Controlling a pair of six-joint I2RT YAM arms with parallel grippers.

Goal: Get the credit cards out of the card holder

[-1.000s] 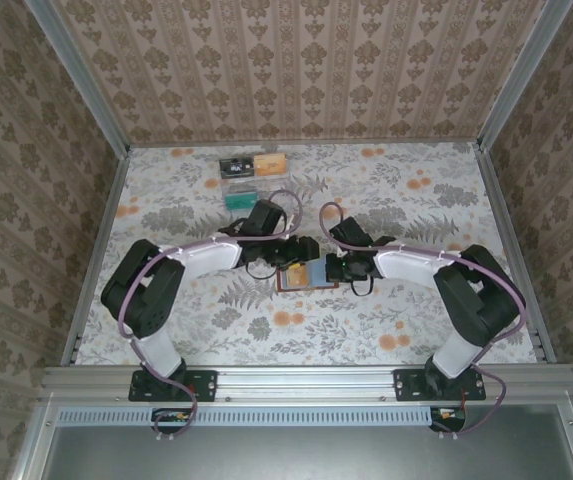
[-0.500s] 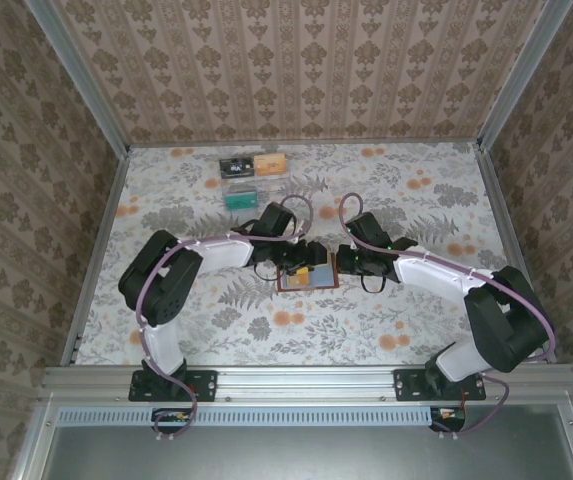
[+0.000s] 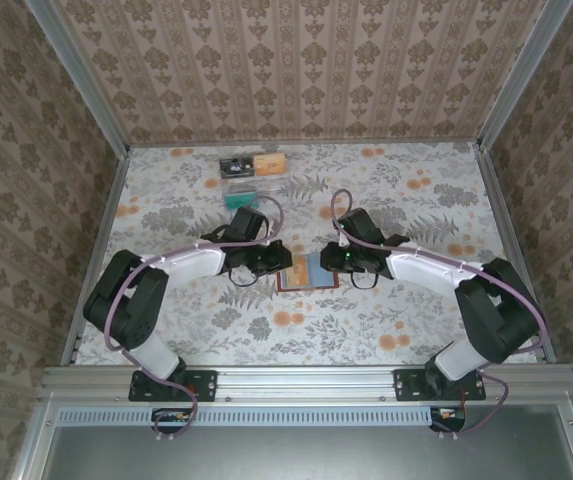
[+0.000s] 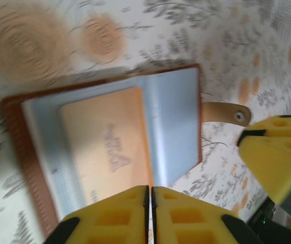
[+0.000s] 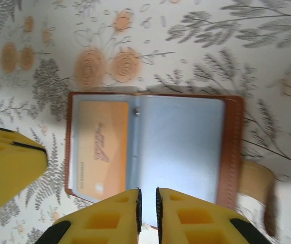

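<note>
Left pincer [image 4: 149, 189]: shut, empty, above holder [image 4: 173, 112].
Right pincer [image 5: 147, 192]: barely parted, empty.
Card [image 5: 102, 147]: orange, pocketed.
Advice: pin holder, slide card out flat.

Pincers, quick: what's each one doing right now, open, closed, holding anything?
Left pincer: closed tight, nothing between its tips.
Right pincer: open by a narrow gap, holding nothing.

The card holder [image 3: 307, 272] lies open on the floral table [image 3: 416, 320], between the left gripper [image 3: 280, 262] and right gripper [image 3: 328, 260]. 3 credit cards [image 3: 238, 200] lie near the far edge, well apart from it.
</note>
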